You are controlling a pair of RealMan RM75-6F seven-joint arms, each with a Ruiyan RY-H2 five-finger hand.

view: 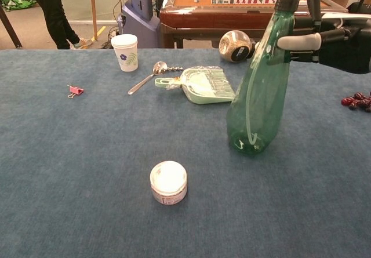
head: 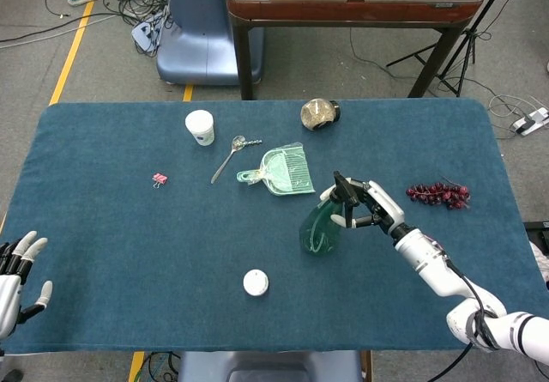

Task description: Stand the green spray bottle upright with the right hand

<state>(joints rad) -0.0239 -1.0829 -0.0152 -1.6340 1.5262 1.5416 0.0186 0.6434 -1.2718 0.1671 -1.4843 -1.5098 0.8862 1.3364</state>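
The blue table [head: 129,227] carries the green spray bottle [view: 258,101], base down and leaning right. The right hand [head: 369,209] holds its neck. The left hand [head: 19,270] waits at the edge, fingers spread.

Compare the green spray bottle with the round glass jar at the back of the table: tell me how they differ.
The green spray bottle stands on its base, leaning toward the right hand, while the round glass jar lies on its side. The bottle is tall, slim and tinted green; the jar is squat, globe-shaped and holds something brownish. The right hand holds the bottle near its neck; nothing touches the jar. Both are see-through and sit on the blue table.
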